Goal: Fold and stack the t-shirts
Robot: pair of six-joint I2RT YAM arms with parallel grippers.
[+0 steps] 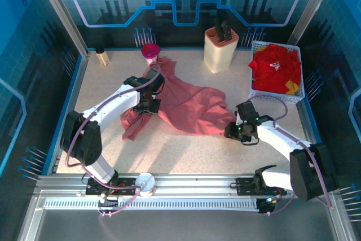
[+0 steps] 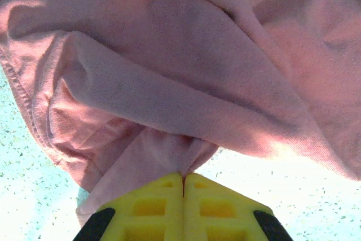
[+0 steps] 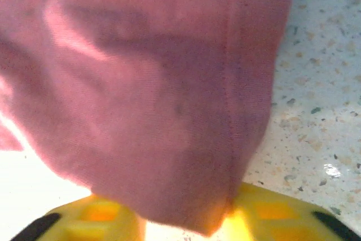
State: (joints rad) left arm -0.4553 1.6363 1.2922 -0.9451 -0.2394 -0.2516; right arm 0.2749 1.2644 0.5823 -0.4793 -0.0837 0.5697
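A dusty salmon-pink t-shirt lies crumpled across the middle of the table. My left gripper sits at its left side, shut, with a fold of the pink cloth pinched between the yellow fingertips. My right gripper is at the shirt's lower right corner. There the hemmed corner drapes over the jaws, and the yellow fingers stand apart on either side of it. Bright red t-shirts with a bit of yellow fill the white basket.
A cream knife block stands at the back centre, next to the basket. A pink cup touches the shirt's far tip, and a small bottle stands at the back left. A white roll sits on the front rail.
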